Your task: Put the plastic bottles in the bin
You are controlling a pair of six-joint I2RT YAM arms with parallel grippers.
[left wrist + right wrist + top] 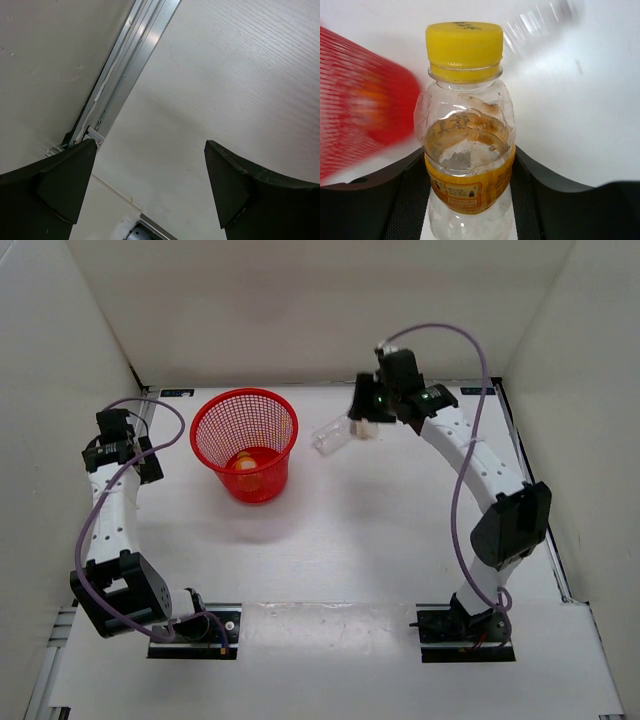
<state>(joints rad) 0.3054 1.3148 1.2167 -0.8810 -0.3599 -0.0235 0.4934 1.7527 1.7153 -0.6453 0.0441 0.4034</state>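
Right pincer is closed against both sides of a yellow-capped bottle. A clear bottle lies on the tabletop between this pincer and the bin, in which another orange bottle is seen. Left pincer is held wide open, empty.

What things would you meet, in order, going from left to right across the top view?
Left arm, red bin, clear bottle, right arm.
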